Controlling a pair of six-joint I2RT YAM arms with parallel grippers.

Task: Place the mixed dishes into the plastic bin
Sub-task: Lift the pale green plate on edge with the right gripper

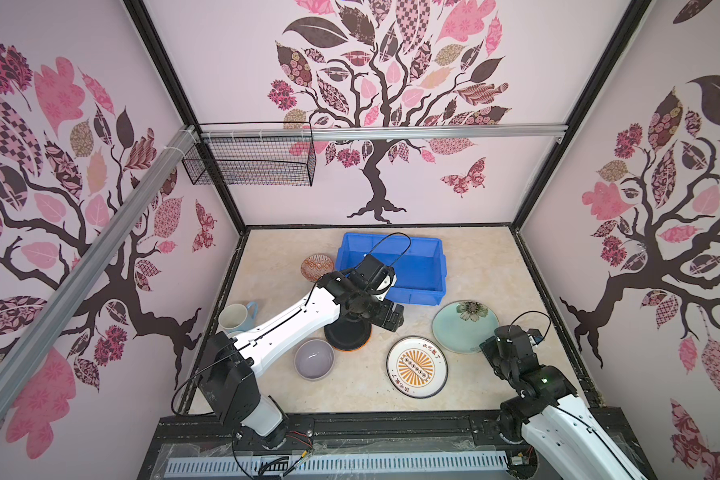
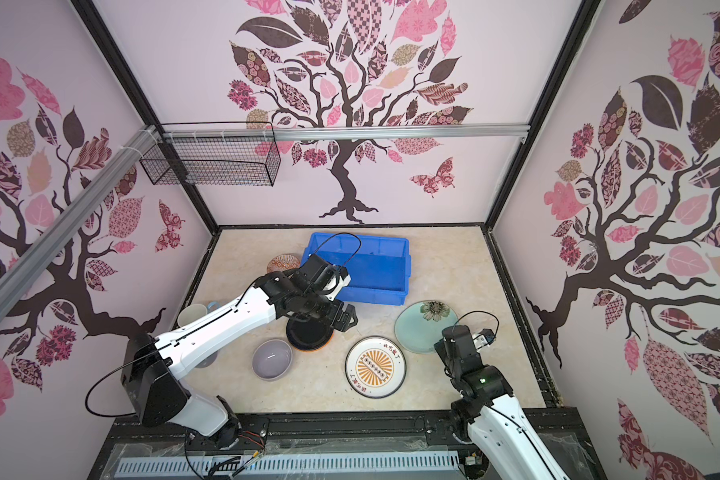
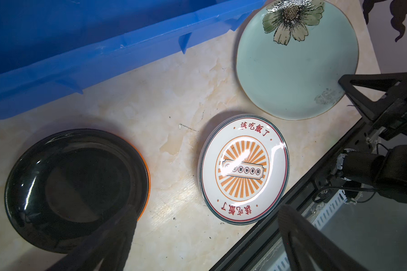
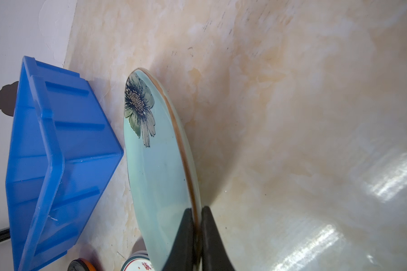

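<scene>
The blue plastic bin (image 1: 427,293) stands at the back of the table and holds no dishes. My left gripper (image 1: 391,316) hangs open in front of it, above the far edge of the black plate (image 1: 346,338) with its orange underside; nothing is between its fingers (image 3: 118,234). My right gripper (image 4: 197,211) is shut on the near rim of the pale green plate (image 1: 462,328), also seen in the right wrist view (image 4: 155,169). The sunburst plate (image 1: 416,366), lavender bowl (image 1: 314,358), orange-patterned bowl (image 1: 316,266) and a pastel mug (image 1: 235,318) rest on the table.
A black wire basket (image 1: 250,160) hangs from the rail on the back wall, high above the table. Patterned walls close in the table on three sides. A black frame rail (image 1: 391,424) runs along the front edge.
</scene>
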